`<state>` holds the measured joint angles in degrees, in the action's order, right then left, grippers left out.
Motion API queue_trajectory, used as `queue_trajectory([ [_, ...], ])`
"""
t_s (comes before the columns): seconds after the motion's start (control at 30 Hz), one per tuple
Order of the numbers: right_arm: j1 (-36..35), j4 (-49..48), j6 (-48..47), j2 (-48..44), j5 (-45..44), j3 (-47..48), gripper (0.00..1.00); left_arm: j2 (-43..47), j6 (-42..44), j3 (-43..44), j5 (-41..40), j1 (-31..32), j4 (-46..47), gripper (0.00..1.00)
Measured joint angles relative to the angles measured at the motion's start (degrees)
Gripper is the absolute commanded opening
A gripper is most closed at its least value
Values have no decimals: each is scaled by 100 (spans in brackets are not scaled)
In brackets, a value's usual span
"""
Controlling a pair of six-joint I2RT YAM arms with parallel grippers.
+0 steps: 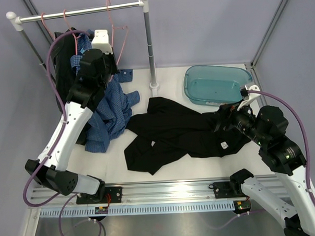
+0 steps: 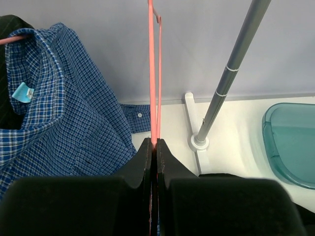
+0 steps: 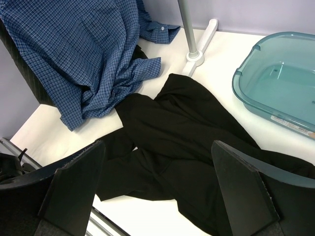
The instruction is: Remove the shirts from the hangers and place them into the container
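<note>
Our right jaws stood at their widest, holding nothing, over the end of the black shirt (image 1: 173,130) nearest the tub (image 1: 213,87), on the tub's near side. We judged them poised to drop onto the cloth and carry it the short way in. That shirt lay crumpled on the desk (image 1: 170,169), off any hanger, stretching leftward from in front of the tub's near-right part, with none of it inside. The tub showed no cloth in it, so no shirt had reached it yet.

Farther left of the tub, the blue checked shirt (image 1: 113,112) hung with its collar up near the rail (image 1: 79,12) and its tail heaped on the desk. Whether it was free of its hanger we could not tell. Beyond it, well to the tub's left and higher, our left jaws were shut tight on the wire of a pink hanger (image 2: 152,73). This hanger looked bare and seemed hooked on the rail, and we took the grip as steadying it or clearing it away. Farthest left of the tub, a second dark shirt (image 1: 63,59) hung from the rail, work for later.
</note>
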<state>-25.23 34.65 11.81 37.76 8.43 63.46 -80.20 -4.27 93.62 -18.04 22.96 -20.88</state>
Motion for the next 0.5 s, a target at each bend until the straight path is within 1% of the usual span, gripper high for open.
queue_trajectory([
  [0.1, 0, -4, 0, 7, -4, -61, 100, -13, -4, -83, 20, 0, 2, 1],
  [0.13, 0, -7, 0, 7, -9, -94, 99, -11, -7, -122, 22, 0, 15, 9],
  [0.2, 0, -2, 0, 7, -35, -188, 99, -11, -31, -197, 26, -2, 15, 16],
  [0.23, 0, 0, 2, 15, -39, -251, 99, -9, -44, -247, 28, -4, 15, 30],
  [0.27, 0, 2, 2, 20, -39, -280, 99, -4, -35, -297, 28, -4, 17, 39],
  [0.3, 0, 7, 4, 35, -37, -328, 100, 15, -63, -374, 28, -4, 63, 45],
  [0.37, 0, 33, 20, 111, -37, -396, 99, 61, -83, -507, 31, -4, 79, 53],
  [0.4, 0, 42, 33, 177, -37, -413, 99, 76, -83, -529, 33, -4, 66, 65],
  [0.47, 0, 44, 81, 323, -52, -446, 99, 103, -72, -529, 33, -4, 52, 77],
  [0.5, 0, 39, 111, 393, -87, -470, 99, 142, -83, -529, 33, -4, 39, 88],
])
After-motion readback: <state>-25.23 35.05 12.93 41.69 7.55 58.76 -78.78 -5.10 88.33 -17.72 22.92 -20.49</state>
